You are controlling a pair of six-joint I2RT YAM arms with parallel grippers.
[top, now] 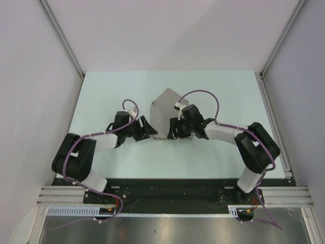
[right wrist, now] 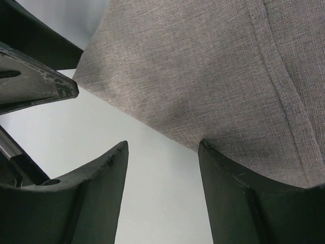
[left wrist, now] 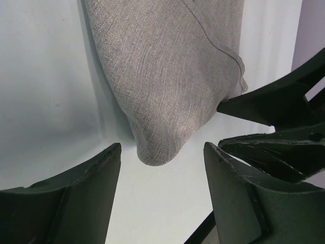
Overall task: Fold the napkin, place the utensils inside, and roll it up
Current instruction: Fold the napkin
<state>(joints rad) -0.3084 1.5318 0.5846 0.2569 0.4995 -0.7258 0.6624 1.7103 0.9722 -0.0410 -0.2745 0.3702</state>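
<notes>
Napkin (top: 165, 108) folded, flat mid-table (top: 228, 96), a bit toward the far edge, one pointed corner facing the far edge. Left gripper (top: 144, 129) low at the napkin's near-left corner, jaws spread; the rounded cloth corner reaches into the gap, apart from both fingers (left wrist: 76, 193). Right gripper (top: 174, 130) at the napkin's near edge, jaws spread too; one finger (right wrist: 238, 203) tip meets the cloth edge, the other over bare table. Both grippers near each other, facing the napkin.
</notes>
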